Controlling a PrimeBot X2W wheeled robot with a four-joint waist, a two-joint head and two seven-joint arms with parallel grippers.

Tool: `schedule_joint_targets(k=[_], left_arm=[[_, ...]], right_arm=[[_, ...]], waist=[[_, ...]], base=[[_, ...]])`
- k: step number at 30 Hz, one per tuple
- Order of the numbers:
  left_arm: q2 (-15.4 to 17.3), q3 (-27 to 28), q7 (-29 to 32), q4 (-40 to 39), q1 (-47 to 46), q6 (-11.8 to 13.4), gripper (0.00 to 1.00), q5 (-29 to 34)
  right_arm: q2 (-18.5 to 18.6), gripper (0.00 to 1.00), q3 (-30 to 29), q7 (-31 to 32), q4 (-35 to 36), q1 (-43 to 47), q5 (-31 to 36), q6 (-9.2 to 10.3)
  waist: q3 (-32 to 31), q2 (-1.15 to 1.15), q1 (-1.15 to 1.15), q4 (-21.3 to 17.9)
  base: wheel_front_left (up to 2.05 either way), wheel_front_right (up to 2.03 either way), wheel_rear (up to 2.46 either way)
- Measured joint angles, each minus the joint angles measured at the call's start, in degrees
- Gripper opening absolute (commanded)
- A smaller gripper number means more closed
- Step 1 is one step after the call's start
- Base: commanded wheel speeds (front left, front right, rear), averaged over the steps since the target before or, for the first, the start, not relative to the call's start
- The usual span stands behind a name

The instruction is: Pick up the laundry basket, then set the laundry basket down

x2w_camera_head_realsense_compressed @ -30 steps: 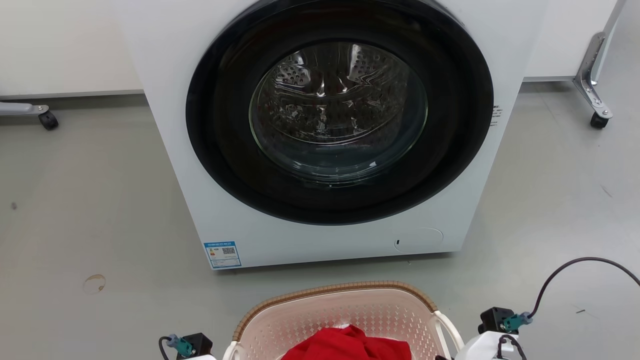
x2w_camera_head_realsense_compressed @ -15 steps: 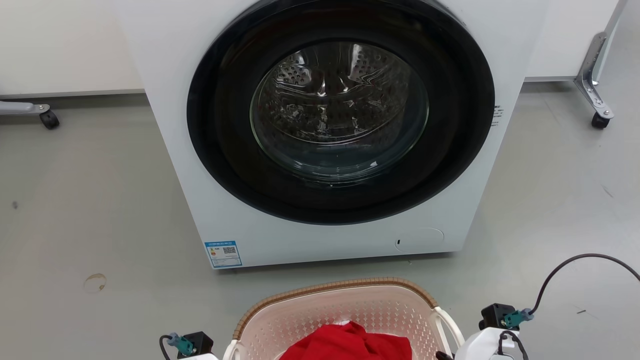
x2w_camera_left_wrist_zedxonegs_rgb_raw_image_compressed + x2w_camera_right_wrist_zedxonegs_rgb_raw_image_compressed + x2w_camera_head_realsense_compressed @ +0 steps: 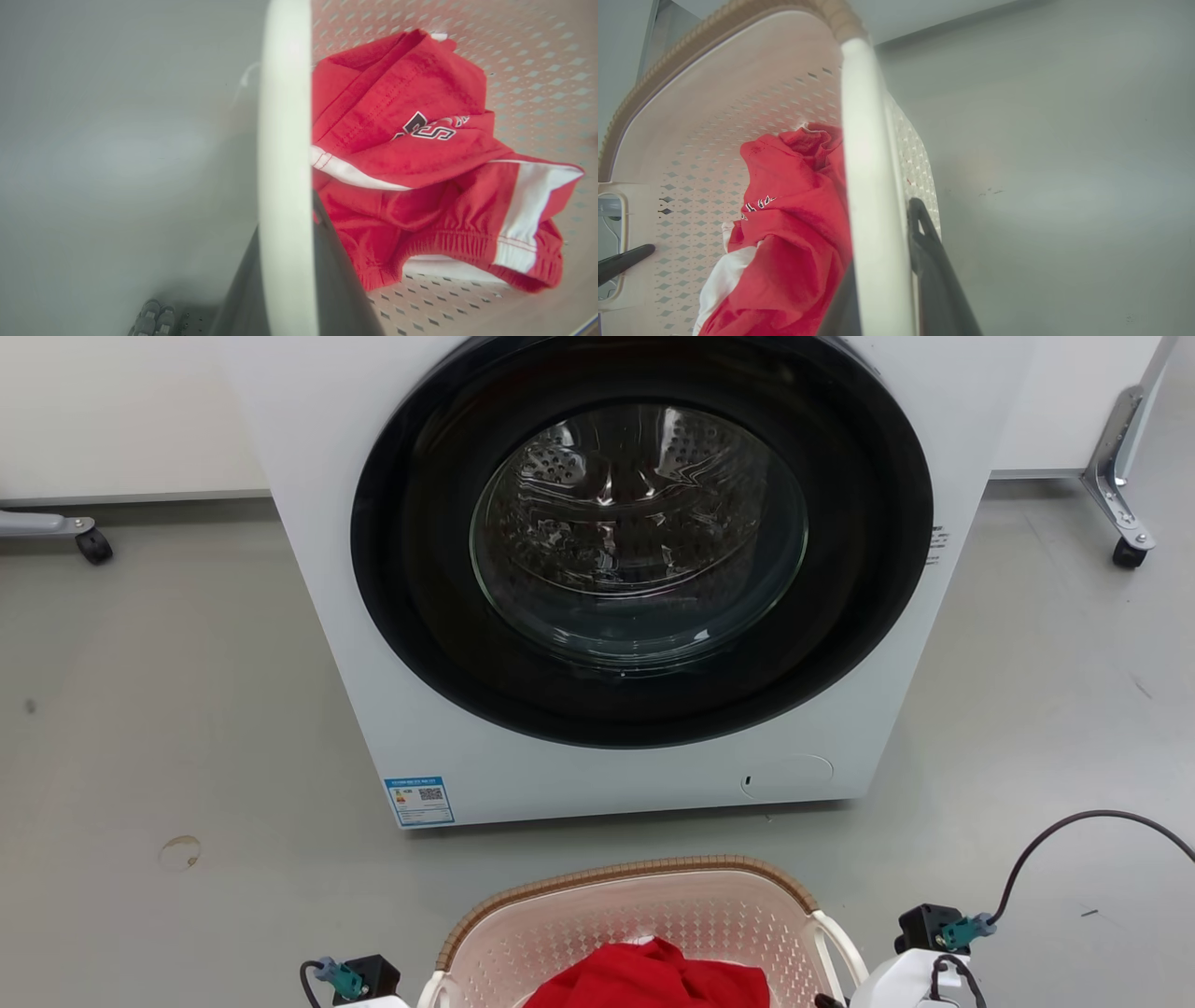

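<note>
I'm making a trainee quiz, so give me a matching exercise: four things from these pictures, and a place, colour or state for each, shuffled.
1 washing machine door
2 red garment
3 basket rim
4 left fingers

A inside the laundry basket
B either side of a white handle
C round dark frame, glass middle
D brown, woven look

Pairs: 1-C, 2-A, 3-D, 4-B

One washing machine [image 3: 317, 523]; one laundry basket [image 3: 616, 875]; one red garment [image 3: 653, 978] in it. Two white handles [image 3: 834, 938] on the basket; two casters [image 3: 93, 546] by the wall; one blue label [image 3: 419, 801].
</note>
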State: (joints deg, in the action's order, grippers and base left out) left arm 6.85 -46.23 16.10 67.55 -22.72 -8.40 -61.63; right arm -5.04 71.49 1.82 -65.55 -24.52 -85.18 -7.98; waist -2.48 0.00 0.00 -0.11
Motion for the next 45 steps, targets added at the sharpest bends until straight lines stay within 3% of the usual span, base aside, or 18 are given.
schedule_joint_targets(k=[25, 45], left_arm=[[-0.2, -2.1, -3.3, 0.3, -1.4, 0.0, 0.0, -1.0], [-1.7, -3.5, -9.2, 1.1, -9.3, 0.0, 0.0, 0.1]], right_arm=[[0.0, 0.0, 1.5, -2.4, -0.7, -1.9, -0.5, -0.26], [0.2, 0.0, 1.5, -8.9, -3.0, -9.1, 0.1, -0.33]], waist=[[3.2, 0.0, 0.0, 0.0], [14.6, 0.0, 0.0, 0.0]], base=[[0.0, 0.0, 0.0], [0.0, 0.0, 0.0]])
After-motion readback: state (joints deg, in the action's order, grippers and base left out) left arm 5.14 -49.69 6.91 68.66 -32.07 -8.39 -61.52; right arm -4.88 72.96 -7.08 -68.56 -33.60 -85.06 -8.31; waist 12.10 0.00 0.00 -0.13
